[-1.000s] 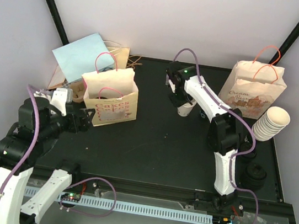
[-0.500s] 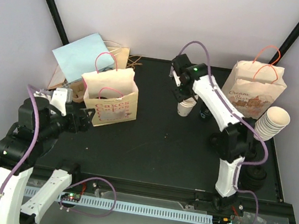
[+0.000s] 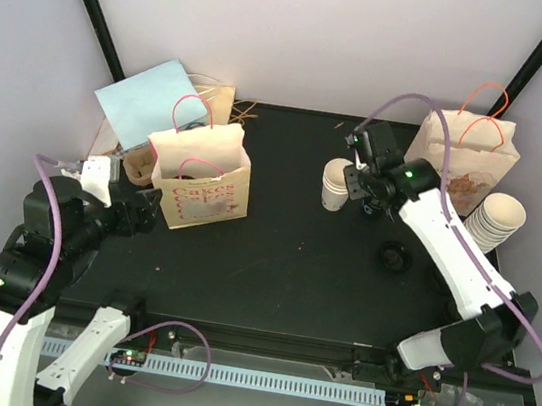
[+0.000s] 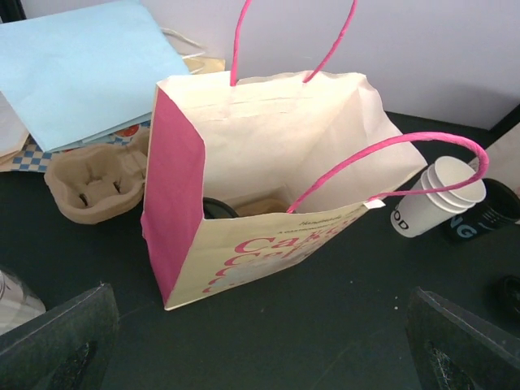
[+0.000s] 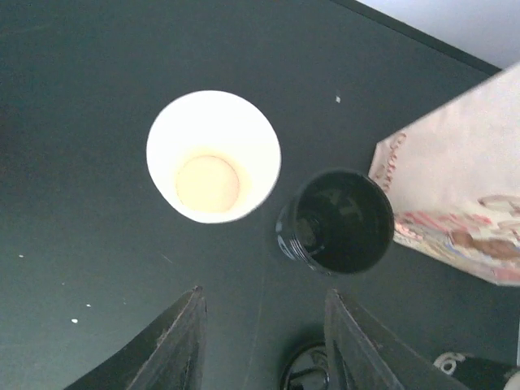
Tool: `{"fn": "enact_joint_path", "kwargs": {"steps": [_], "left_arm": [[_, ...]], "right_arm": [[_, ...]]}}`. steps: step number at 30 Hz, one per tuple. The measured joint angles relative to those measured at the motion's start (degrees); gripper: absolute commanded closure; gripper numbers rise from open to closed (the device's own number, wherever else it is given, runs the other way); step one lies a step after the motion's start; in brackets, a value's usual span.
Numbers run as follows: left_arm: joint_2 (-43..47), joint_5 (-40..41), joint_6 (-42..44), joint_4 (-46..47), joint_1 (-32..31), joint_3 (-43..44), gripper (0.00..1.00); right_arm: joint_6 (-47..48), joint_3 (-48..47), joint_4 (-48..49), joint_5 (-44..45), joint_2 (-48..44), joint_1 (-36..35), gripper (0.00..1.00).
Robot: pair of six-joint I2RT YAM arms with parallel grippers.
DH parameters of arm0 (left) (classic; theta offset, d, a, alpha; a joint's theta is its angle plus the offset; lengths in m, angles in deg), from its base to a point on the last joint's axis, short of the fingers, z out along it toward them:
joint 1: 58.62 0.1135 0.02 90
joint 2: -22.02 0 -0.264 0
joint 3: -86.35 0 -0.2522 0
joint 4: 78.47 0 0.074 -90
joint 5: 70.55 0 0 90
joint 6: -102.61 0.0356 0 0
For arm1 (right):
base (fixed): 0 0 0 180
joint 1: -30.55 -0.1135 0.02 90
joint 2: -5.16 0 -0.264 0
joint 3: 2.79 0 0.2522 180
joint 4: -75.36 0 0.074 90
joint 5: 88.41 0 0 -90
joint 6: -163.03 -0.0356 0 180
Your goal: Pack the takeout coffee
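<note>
A short stack of white paper coffee cups (image 3: pixel 335 184) stands upright on the far middle of the black tabletop (image 3: pixel 282 265), mouth open to the ceiling. Close on its right stands a black paper cup (image 5: pixel 335 221), also upright and open; I cannot tell whether the two rims touch. The right gripper (image 5: pixel 264 294) hangs above the pair, pointing down. Its jaws are parted with only bare tabletop between them, so it holds nothing.

A small black lid (image 3: pixel 392 255) lies flat on the tabletop, nearer than the cups and a little to the right. Just beyond the black cup, at the far right, a cream printed paper bag with orange handles (image 3: pixel 462 169) stands upright. A leaning stack of plain white cups (image 3: pixel 490 224) rests beside it at the right edge.

Over on the left, well apart from the cups, a cream paper bag with pink sides and pink handles (image 4: pixel 268 162) stands open. Something dark and round and something tan sit at its bottom, too hidden to name. Left of the bag and just beside it lies a brown pulp cup carrier (image 4: pixel 97 183). A flat pale blue paper bag (image 4: pixel 81 73) leans at the wall behind it. The left gripper (image 4: pixel 260 292) faces the pink-handled bag from the near left, jaws spread wide and gripping nothing.
</note>
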Motion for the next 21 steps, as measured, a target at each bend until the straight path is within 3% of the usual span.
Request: {"fn": "enact_joint_path", "kwargs": {"steps": [9, 21], "left_arm": [[1.3, -0.3, -0.4, 2.3, 0.0, -1.9, 0.01], [3.5, -3.1, -1.5, 5.2, 0.0, -6.7, 0.01]], "right_arm": [[-6.6, 13.1, 5.9, 0.2, -11.3, 7.2, 0.62], [-9.1, 12.4, 7.1, -2.6, -3.2, 11.6, 0.68]]}}
